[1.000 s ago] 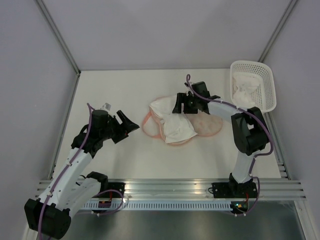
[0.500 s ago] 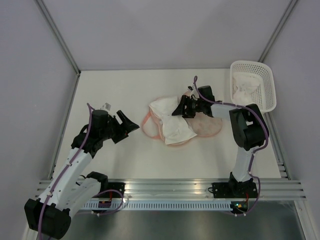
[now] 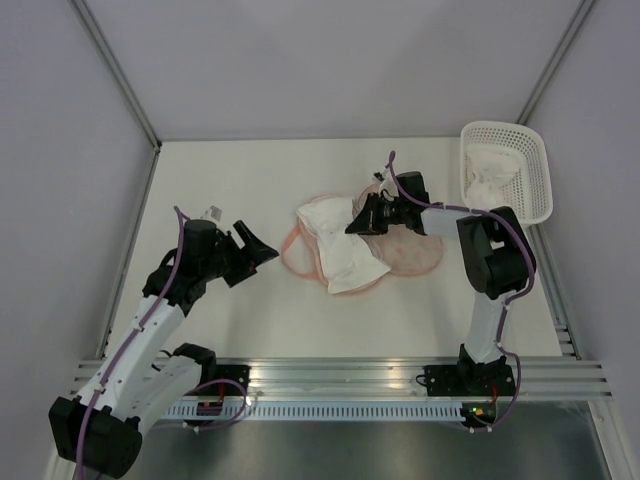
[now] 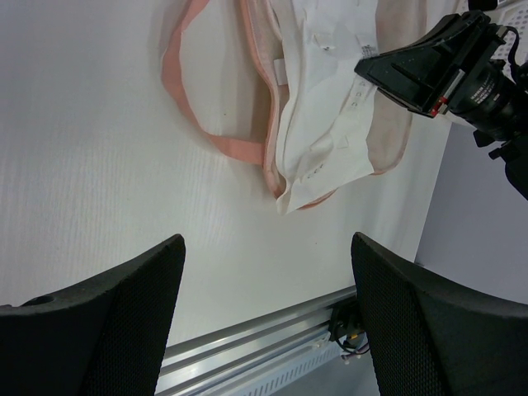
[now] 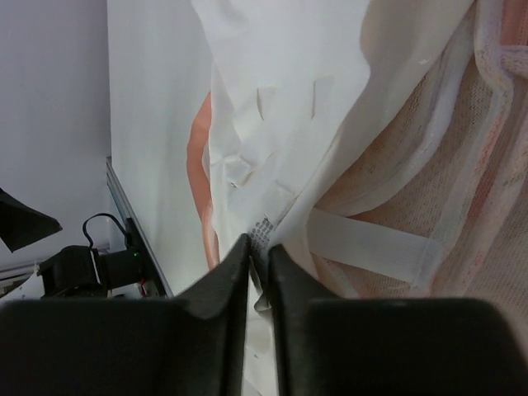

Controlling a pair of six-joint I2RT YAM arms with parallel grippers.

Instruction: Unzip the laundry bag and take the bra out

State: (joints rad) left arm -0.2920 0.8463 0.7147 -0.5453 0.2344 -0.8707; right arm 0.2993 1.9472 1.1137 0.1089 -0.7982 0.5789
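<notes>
**White Garment Clamped Beside the Patterned Pouch**

From the overhead view, the rounded cream fabric laundry bag with salmon-pink trim (image 3: 415, 252) is seen lying flat near the middle of the white table (image 3: 230, 180). The soft white fabric bra (image 3: 338, 250) is spread over the bag's left part and trails toward the near edge. How much of it remains inside cannot be told. The right gripper (image 3: 358, 222) is laid low on the bra's upper right edge, but the stand of its jaws is hidden there by its own black housing.

That detail is supplied by the right wrist view. The two dark fingers (image 5: 216, 285) are drawn nearly together, and a thin edge of the white fabric (a small printed label sits just beside it) is clamped between them.

The left gripper (image 3: 255, 245) is held well apart from the bag, to its left, with its jaws spread wide and nothing between them. In the left wrist view only bare table is seen between the fingers, and the pink loop strap (image 4: 235, 147) is shown curving on the table beside the bra.

A white lattice plastic basket (image 3: 538, 180) holding crumpled white cloth (image 3: 490, 180) is placed at the far right corner. The table is enclosed by pale grey walls, and a metal rail (image 3: 340, 375) is set along the near edge.
</notes>
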